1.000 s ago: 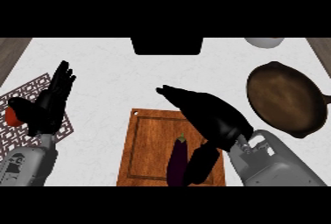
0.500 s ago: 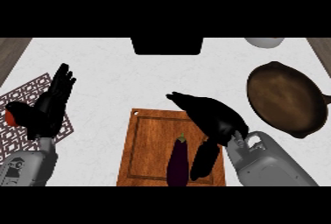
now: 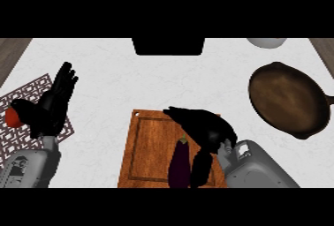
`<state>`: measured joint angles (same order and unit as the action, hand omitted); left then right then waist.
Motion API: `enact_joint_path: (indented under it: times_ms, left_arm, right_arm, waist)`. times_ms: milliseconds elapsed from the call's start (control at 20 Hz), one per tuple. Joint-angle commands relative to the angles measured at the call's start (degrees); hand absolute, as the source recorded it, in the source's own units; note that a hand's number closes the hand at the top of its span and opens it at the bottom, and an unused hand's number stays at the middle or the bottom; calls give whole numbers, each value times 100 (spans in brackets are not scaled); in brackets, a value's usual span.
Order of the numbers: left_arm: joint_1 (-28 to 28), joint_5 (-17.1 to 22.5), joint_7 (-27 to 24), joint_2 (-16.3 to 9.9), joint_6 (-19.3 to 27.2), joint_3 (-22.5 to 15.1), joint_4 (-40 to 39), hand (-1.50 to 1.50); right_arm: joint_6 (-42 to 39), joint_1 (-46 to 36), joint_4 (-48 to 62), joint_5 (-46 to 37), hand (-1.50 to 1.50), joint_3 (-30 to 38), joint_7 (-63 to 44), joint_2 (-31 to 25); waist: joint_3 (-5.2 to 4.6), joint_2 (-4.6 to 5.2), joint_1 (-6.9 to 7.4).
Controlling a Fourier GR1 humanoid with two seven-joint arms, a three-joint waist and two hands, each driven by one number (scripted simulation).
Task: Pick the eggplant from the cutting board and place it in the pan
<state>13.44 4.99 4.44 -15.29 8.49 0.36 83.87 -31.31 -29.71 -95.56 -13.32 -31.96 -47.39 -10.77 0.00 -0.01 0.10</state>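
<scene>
Eggplant (image 3: 179, 164): dark purple, long, lying lengthwise on the right side of the cutting board (image 3: 146, 150), stem end pointing away from the robot
Right robot hand (image 3: 203, 128): over the board, fingers bent above the stem end, thumb down along the eggplant's right side; not yet closed round it
Left robot hand (image 3: 53, 103): resting open at the left, fingers up, over a patterned mat (image 3: 26, 95)
Pan (image 3: 287, 99): dark, round, on the worktop (image 3: 130, 75) well to the right of the board
Handling: likely light, smooth-skinned and somewhat slippery, firm but bruisable
Where to hold: judged best round the thick middle, across its width
</scene>
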Motion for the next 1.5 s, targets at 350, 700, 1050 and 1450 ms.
enact_joint_path:
  times_ms: [350,700,1050,1450]
  left_arm:
    - [65,-122,42,187,-22,76,-14,0]
    - [49,92,369,-30,-286,381,326,0]
    - [-145,-45,-166,181,-445,356,-90,0]
    - [130,-389,-271,521,-178,269,-410,0]
  right_arm:
    - [-537,-9,603,-975,-150,-551,-228,346]
    - [-942,169,471,-1093,-150,-346,-334,349]
    - [-829,274,1257,-1794,-150,-467,404,575]
    - [-1122,114,1883,-2020,-150,-178,598,947]
  waist:
    - [0,-3,2]
    - [0,-9,-1]
    - [0,4,9]
    - [0,3,-11]
